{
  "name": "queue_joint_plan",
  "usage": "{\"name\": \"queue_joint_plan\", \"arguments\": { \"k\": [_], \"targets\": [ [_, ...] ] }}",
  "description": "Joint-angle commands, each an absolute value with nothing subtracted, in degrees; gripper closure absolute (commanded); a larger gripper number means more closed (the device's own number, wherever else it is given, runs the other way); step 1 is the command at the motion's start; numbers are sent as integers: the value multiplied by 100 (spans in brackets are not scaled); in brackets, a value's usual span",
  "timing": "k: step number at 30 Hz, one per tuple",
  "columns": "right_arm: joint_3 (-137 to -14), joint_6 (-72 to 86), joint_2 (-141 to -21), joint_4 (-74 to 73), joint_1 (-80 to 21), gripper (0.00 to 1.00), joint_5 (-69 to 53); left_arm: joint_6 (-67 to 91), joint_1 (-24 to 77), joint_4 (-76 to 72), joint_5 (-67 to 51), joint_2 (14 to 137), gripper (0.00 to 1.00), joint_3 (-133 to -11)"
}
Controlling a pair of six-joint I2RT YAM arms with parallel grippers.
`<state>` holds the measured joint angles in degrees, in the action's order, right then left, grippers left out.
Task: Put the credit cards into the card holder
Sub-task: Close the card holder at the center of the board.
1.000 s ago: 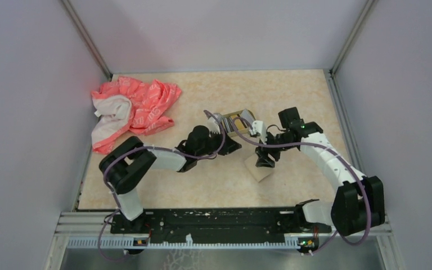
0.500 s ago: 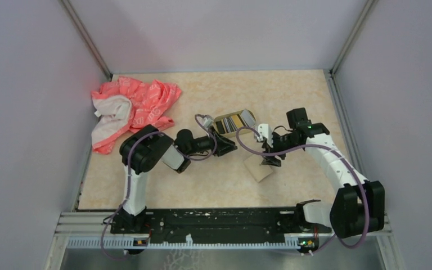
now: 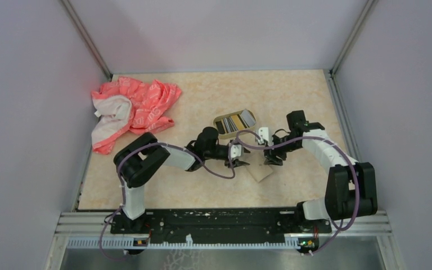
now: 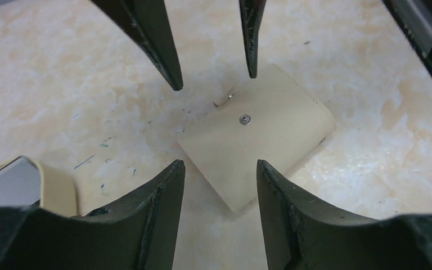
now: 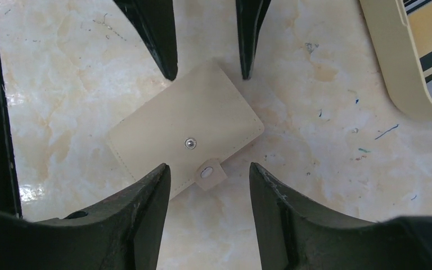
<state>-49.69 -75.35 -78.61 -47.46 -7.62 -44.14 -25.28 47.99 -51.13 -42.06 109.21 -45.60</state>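
A robot lab test cell: plain grey panel walls (image 3: 219, 34), aluminium frame posts (image 3: 87, 37), marbled tabletop (image 3: 292, 95), black mounting rail (image 3: 219, 220).

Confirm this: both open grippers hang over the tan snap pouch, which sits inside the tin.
Not quite. The tan pouch lies flat on the table beside the tin, not inside it, as the right wrist view shows. The open left gripper and right gripper do hang over it.

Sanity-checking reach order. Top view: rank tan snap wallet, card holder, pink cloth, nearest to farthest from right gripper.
From the right gripper:
1. tan snap wallet, directly under it.
2. card holder, just behind, toward the left.
3. pink cloth, far left rear.
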Motion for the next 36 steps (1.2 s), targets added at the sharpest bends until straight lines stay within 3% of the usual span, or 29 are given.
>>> {"name": "queue_joint_plan", "arguments": {
  "k": [1, 4, 14, 20, 26, 36],
  "targets": [
    [-4866, -7493, -7798, -4662, -716, 48, -4423, -3909, 5058, -3463, -4230, 11183, 45, -5275],
    [-4806, -7449, -7901, -4709, -712, 53, -4345, -4070, 5160, -3166, -4224, 11168, 49, -5263],
    [-4799, -7416, -7863, -4760, -556, 56, -4542, -4906, 5574, -2013, -3390, 11463, 46, -5831],
    [-4804, -7580, -7897, -4956, -190, 62, -4566, -4118, 5581, -1662, -3277, 11636, 46, -6287],
    [-4735, -7427, -7718, -4981, 335, 58, -4598, -3400, 5577, -1123, -3058, 11948, 53, -6843],
    [-4740, -6384, -7794, -4130, 334, 60, -4283, -2513, 5577, -1201, -3083, 11925, 53, -6997]
  ]
}}
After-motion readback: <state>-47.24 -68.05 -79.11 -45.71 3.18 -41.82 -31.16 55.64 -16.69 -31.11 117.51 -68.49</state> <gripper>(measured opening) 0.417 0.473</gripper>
